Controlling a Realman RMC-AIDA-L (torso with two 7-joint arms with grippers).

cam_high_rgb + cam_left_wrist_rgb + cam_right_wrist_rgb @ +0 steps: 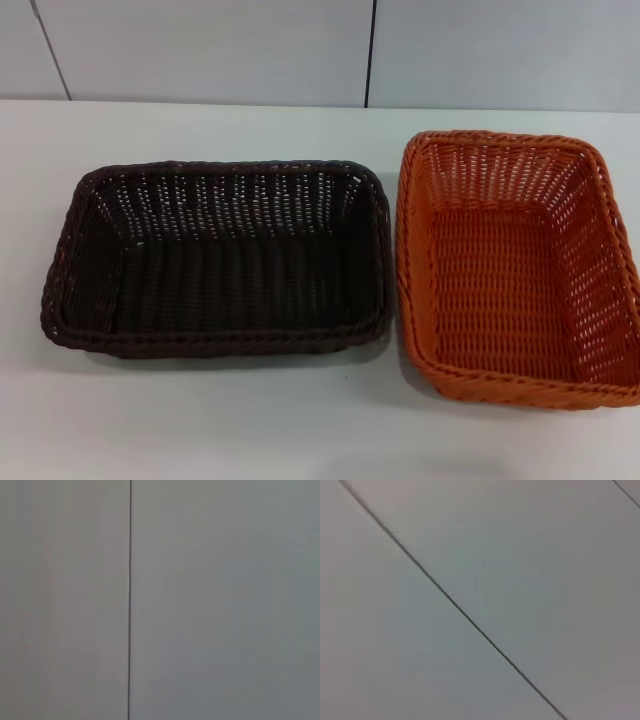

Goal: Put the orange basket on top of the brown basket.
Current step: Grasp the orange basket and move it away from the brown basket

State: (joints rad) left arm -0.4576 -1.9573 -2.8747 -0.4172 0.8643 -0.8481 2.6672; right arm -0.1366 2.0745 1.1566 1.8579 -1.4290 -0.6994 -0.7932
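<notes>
Here's the orange basket [515,265], sitting upright on the white counter [200,420] at the robot's right, just beside the brown basket [220,255], their rims close but apparently not touching. Nothing is stacked yet. It looks light and fairly stiff, an open weave with some give in the sloped sides, so the braided rim seems the surest place to take hold, probably on a long edge. Neither tool is in sight: both wrist views show only pale panels with a dark seam, so whether either is open or closed, I cannot tell.
</notes>
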